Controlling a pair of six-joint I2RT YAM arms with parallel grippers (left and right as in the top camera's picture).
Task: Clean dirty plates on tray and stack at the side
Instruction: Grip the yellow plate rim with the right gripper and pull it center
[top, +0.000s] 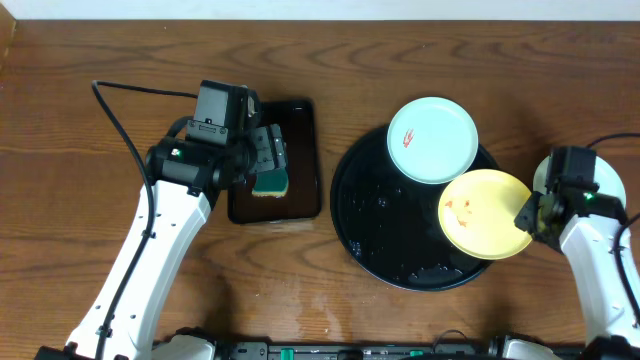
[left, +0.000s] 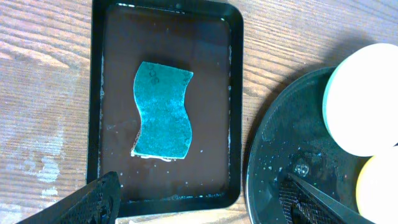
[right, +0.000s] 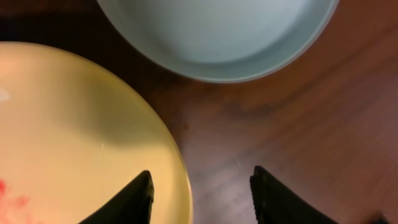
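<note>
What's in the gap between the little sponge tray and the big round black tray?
Nothing: only a narrow strip of bare wood tabletop separates the sponge tray and round tray, clearest in the left wrist view.

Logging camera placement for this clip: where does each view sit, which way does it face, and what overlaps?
Overhead: fixed above the table, looking straight down at the round tray; both arms show.
Left wrist: on the left arm, looking down at the sponge; the open left gripper shows at the bottom.
Right wrist: on the right arm, close above the rim of the yellow plate; the half-open right gripper shows.
Shared: all three views show the yellow plate.
</note>
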